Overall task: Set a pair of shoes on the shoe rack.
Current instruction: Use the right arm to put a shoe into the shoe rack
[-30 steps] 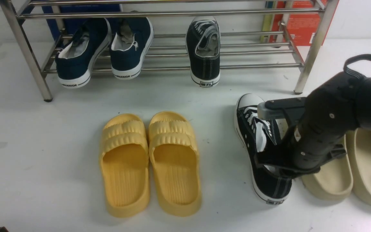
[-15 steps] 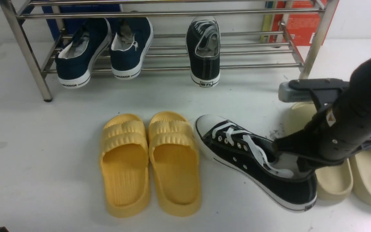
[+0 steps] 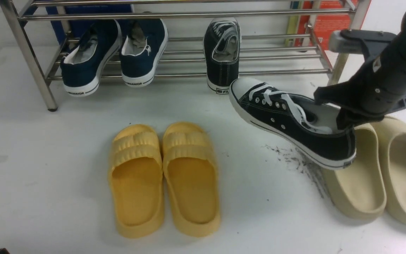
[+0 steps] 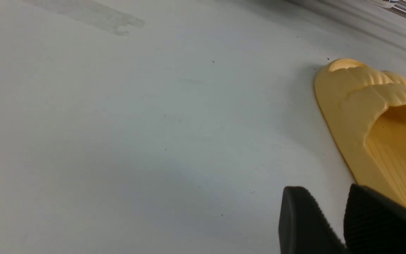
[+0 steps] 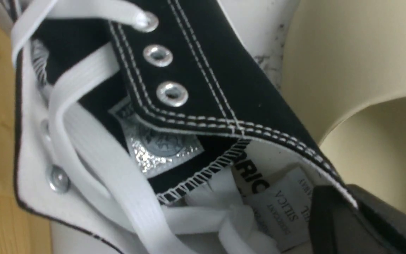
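One black sneaker [image 3: 222, 53] already sits on the shoe rack [image 3: 189, 16]. Your right gripper [image 3: 333, 111] pinches the second sneaker [image 3: 280, 120] by its collar, toe-first just in front of the rack, leaving the sole free to slide on. Watch the rack's right leg [image 3: 336, 72]; navy slip-ons [image 3: 143, 53] fill its left end. Your left gripper [image 4: 337, 225] is spread, empty.

Front view: set on the robot's side between the arms, raised and tilted down, facing forward over the white surface [image 3: 30, 176] to the shoe rack [image 3: 189, 15] at the far edge. Wide enough for the yellow slides [image 3: 136, 183] and beige slides [image 3: 361, 183].

Left wrist view: low and close over the near-left surface, looking past the left gripper [image 4: 326, 197]. Shares the left yellow slide [image 4: 372, 116] with the front view.

Right wrist view: very near, aimed into the black canvas sneaker [image 3: 294, 123] at right. Shares that sneaker and a beige slide with the front view.
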